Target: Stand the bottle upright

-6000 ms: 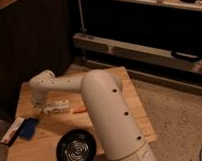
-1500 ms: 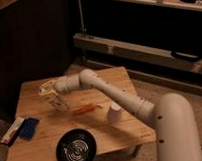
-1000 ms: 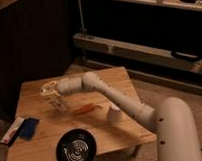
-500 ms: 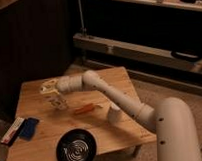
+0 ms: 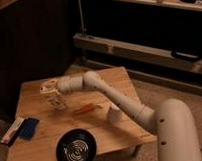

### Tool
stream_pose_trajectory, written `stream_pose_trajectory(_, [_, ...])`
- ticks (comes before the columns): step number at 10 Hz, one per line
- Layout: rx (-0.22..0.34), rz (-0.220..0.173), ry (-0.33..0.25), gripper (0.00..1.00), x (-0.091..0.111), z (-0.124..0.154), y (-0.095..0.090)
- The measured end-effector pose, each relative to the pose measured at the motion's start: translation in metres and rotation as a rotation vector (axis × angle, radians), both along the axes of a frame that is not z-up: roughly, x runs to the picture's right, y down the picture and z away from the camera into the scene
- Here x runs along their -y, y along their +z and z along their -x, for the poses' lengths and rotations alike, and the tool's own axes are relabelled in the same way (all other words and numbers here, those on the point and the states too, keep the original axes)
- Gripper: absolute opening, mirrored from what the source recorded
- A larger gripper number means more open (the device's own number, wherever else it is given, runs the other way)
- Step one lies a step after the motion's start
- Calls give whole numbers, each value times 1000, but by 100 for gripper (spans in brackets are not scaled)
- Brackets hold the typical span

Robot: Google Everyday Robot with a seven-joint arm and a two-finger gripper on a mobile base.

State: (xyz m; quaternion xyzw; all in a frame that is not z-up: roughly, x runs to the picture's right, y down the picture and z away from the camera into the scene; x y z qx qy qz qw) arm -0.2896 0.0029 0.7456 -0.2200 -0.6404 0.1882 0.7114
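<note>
Since the frame a moment ago little has shifted: your gripper [image 5: 51, 89] hangs at the same spot over the left part of the table [image 5: 114, 77], with the bottle [image 5: 56, 100] beneath it. Compared with the much earlier view, the arm has swung out long and low across the table, so that the wrist reaches in from the right and leaves the bottle's base free to meet the wood.

The bottle now looks close to upright, cap end up by the gripper, though I can't tell how far its foot is from the table or if it touches. Whether the fingers are clamped on it or already loosened can't be made out.

The carrot [image 5: 87, 109] lies just right of the bottle and the cup [image 5: 114, 114] stands further right beside the forearm, so a straight lift upward seems your safest exit. A blue item [image 5: 28, 128] and box [image 5: 12, 130] sit at the left edge, a black bowl [image 5: 76, 149] at the front, all well apart.
</note>
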Motion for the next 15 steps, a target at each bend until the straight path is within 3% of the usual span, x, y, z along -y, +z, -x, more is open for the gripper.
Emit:
stream_pose_trajectory(7, [53,31,30,0,-3,3,-9])
stream_pose_trajectory(15, [33,40,13,0,-8,2,-5])
